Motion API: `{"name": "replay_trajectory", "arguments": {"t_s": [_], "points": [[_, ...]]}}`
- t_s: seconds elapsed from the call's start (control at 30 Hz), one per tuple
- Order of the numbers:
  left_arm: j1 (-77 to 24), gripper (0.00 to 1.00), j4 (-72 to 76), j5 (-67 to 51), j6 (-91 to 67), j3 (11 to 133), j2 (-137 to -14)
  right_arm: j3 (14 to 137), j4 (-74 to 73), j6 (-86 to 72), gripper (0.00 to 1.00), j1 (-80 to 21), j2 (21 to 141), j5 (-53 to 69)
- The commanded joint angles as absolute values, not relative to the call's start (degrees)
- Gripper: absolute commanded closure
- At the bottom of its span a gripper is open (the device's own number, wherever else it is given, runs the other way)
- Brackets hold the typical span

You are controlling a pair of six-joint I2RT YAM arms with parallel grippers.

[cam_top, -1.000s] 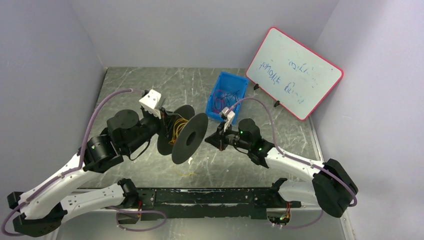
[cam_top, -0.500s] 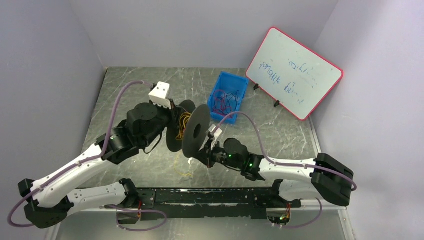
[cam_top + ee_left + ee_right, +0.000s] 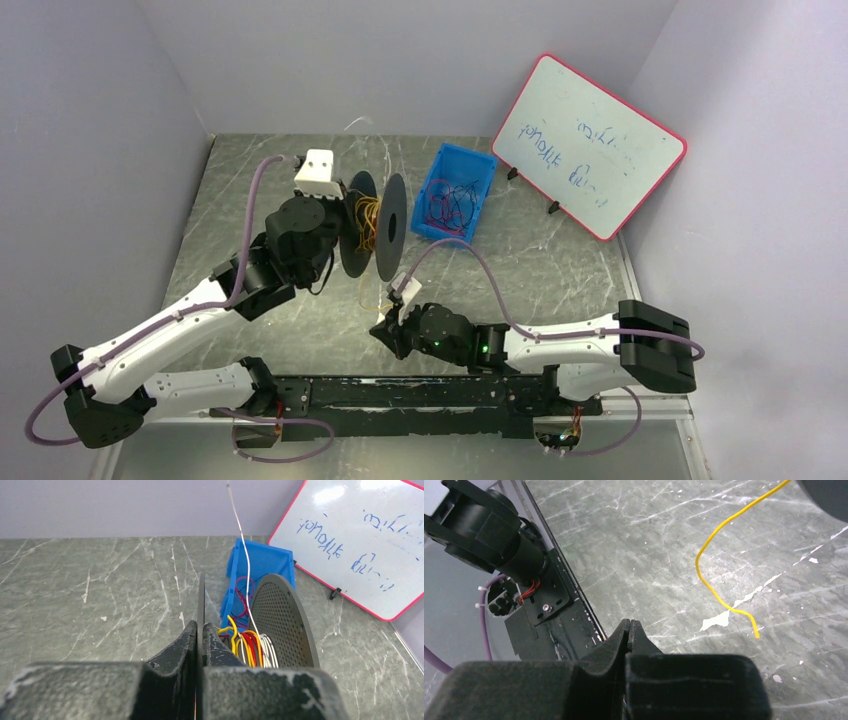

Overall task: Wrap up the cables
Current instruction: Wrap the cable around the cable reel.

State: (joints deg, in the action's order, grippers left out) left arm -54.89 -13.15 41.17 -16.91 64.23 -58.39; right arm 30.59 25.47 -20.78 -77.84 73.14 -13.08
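Note:
A black spool with two round flanges (image 3: pixel 390 228) hangs above the table's middle. Yellow, red and white cables (image 3: pixel 250 647) are wound on its core. My left gripper (image 3: pixel 201 627) is shut on the thin edge of the near flange (image 3: pixel 201 595); the perforated far flange (image 3: pixel 282 620) stands to its right. A white cable (image 3: pixel 242 545) runs up from the spool. A loose yellow cable (image 3: pixel 714 565) trails over the table below it. My right gripper (image 3: pixel 630 624) is shut with nothing in it, low near the front edge (image 3: pixel 383 332), apart from the spool.
A blue bin (image 3: pixel 455 195) holding more red and dark cables (image 3: pixel 448 205) sits behind and right of the spool. A red-framed whiteboard (image 3: pixel 588 145) leans at the back right. The black mounting rail (image 3: pixel 420 390) runs along the front edge.
My left arm has carried the spool toward the back and turned it edge-on. My right arm has swung from beside the spool down toward the front rail, still shut.

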Motion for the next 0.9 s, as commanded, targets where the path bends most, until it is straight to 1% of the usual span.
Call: {"name": "replay_trajectory", "arguments": {"t_s": [0.0,0.13,0.3,0.33,0.47,0.63,0.8,0.87], "points": [[-54.7,0.93,-5.3,44.6,-16.1,65.1,-58.1,33.3,23.8,-20.4,1.00,-79.6,73.2,-19.7],[-54.7,0.93,-4.8,45.2,-15.0,64.7,-57.6,34.4,20.5,-19.9,1.00,-80.7,70.6,-21.8],[-54.7,0.93,-4.9,44.8,-13.7,64.2,-56.5,35.1,13.6,-18.5,1.00,-81.0,64.0,-26.5],[-54.7,0.93,-5.0,44.4,-13.6,64.2,-56.4,35.3,12.3,-18.1,0.98,-81.0,62.7,-27.4],[-54.7,0.93,-6.2,42.2,-13.1,64.1,-55.9,37.2,6.9,-15.9,0.85,-81.0,57.4,-30.1],[-54.6,0.93,-8.5,38.7,-12.9,63.7,-55.3,42.1,-0.6,-12.2,0.73,-80.9,52.9,-33.4],[-54.7,0.93,-12.9,34.7,-12.9,64.4,-55.0,48.0,-7.6,-7.3,0.61,-80.5,52.3,-34.1],[-54.7,0.93,-14.1,32.9,-12.6,64.5,-54.5,51.2,-11.3,-6.2,0.58,-79.3,53.3,-34.3]]}}
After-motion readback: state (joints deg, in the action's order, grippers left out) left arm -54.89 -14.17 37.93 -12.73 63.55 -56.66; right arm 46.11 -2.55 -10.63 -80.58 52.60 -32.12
